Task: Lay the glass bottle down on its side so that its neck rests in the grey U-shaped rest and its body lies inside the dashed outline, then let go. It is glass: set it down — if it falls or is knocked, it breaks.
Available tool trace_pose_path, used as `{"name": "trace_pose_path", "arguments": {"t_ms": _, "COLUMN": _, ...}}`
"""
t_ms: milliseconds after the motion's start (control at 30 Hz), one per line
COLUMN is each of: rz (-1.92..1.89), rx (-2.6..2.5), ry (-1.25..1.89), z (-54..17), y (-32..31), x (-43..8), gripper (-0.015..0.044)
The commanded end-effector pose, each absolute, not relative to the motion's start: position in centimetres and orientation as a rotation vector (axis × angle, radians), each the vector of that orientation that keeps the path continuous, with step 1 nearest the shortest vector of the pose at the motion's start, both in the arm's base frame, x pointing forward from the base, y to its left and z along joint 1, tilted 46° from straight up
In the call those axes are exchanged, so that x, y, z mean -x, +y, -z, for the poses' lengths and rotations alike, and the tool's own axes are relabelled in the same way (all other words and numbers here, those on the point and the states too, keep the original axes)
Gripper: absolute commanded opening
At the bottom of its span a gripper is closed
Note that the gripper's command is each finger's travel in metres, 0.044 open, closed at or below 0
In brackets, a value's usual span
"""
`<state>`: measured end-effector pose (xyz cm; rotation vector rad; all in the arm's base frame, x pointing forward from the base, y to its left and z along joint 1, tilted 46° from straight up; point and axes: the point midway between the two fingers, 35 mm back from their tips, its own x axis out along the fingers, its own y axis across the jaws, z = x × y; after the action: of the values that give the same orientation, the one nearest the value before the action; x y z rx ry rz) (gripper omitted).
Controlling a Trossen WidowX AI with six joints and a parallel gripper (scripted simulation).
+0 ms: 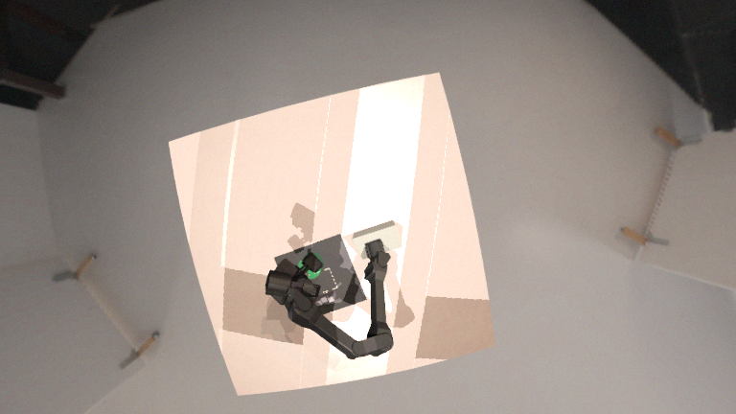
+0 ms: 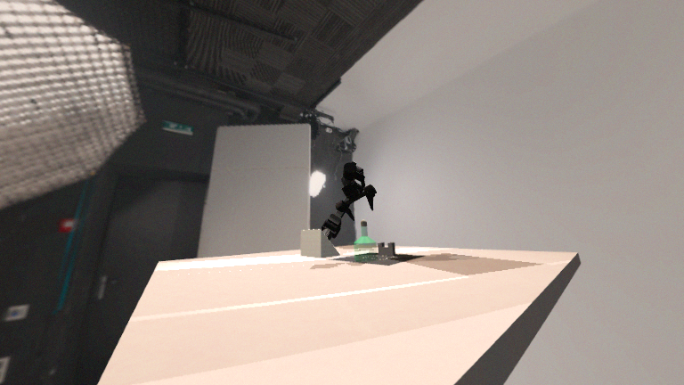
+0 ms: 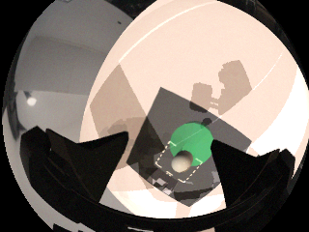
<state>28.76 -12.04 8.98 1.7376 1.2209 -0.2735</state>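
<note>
The green glass bottle [image 1: 313, 273] [image 2: 365, 248] [image 3: 195, 137] stands upright on the dark mat [image 1: 328, 247] [image 2: 403, 259] [image 3: 161, 103], its pale cap uppermost. The grey U-shaped rest [image 1: 325, 299] [image 2: 386, 250] [image 3: 160, 182] stands on the same mat. The dashed outline [image 1: 333, 277] [image 3: 184, 182] lies between bottle and rest, partly hidden behind the bottle's top in the wrist view. My gripper [image 1: 314, 275] [image 2: 362, 215] [image 3: 172, 141] is open and empty, pointing down above the bottle. In the wrist view the bottle's cap shows between the fingers, nearer the right one.
A pale block [image 1: 377, 232] [image 2: 312, 242] stands by the arm's base, beside the mat. The arm [image 1: 331, 333] bends around the mat's near side. Shadows of the arm and bright bands lie across the table [image 1: 271, 171] [image 2: 302, 330].
</note>
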Motion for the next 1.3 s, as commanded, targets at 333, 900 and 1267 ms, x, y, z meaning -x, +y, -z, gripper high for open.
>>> {"name": "trace_pose_path", "arguments": {"t_ms": 333, "rz": 0.678, "rx": -1.760, "ry": 1.729, "z": -5.7, "y": -10.9, "x": -28.2, "gripper": 0.0440}}
{"name": "trace_pose_path", "arguments": {"t_ms": 900, "rz": 0.679, "rx": -1.760, "ry": 1.729, "z": -7.0, "y": -9.6, "x": -28.2, "gripper": 0.0440}}
{"name": "trace_pose_path", "arguments": {"t_ms": 1267, "rz": 0.678, "rx": -1.761, "ry": 1.730, "z": -8.2, "y": -8.4, "x": -28.1, "gripper": 0.0440}}
